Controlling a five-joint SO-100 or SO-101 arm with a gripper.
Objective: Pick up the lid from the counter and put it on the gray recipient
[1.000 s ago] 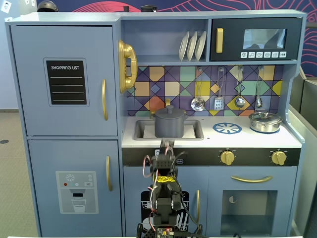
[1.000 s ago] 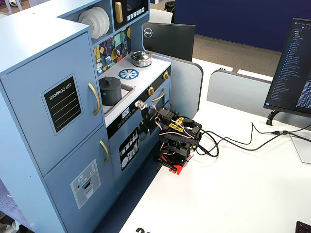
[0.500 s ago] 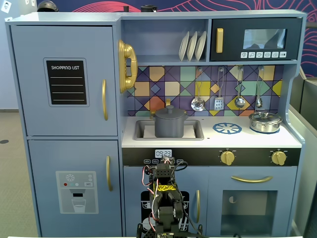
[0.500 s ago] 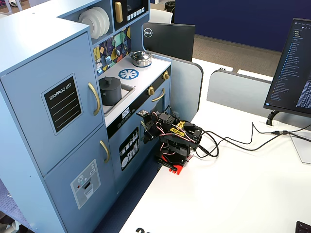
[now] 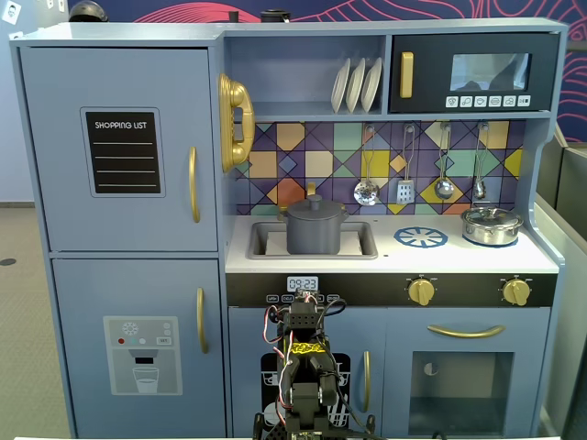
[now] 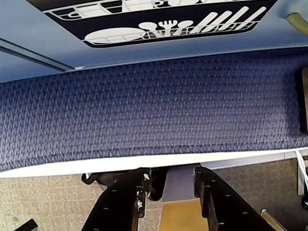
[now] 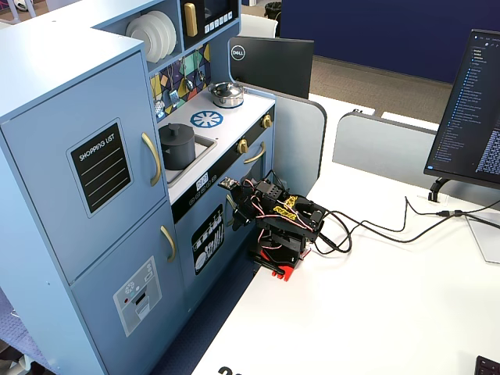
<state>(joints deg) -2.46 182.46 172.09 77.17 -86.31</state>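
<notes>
Hand (image 6: 168, 192) seen in the wrist view with its two dark fingers (image 6: 126, 197) parted, nothing held between them; blue carpet and the edge of a white desk are seen beyond. In both fixed views the arm (image 5: 307, 367) is folded low in front of the toy kitchen, below worktop level, well apart from the pots; the hand itself is too small there to be read.

Lid (image 5: 315, 206): matte dark gray, small centre knob, found seated on top of the gray recipient (image 5: 315, 234), covering its mouth. The same pair is seen from the side in a fixed view, lid (image 7: 176, 129) on recipient (image 7: 178, 148).

Gray recipient is placed inside the recessed sink basin (image 5: 266, 240) at the left part of the worktop (image 5: 385, 257), upright.

Printed blue burner ring (image 5: 421, 238) noted to the right of the sink, nothing on it. Shiny silver pot (image 5: 492, 225) with its own lid is set further right, near the worktop's right end.

Above the worktop, utensils (image 5: 404, 179) are hung against the coloured tile backsplash; white plates (image 5: 356, 84) are stacked upright on the shelf; a microwave (image 5: 475, 73) is mounted at upper right.

Arm base is clamped to a white desk (image 7: 391, 297), cables trailing right toward a monitor (image 7: 476, 101).
</notes>
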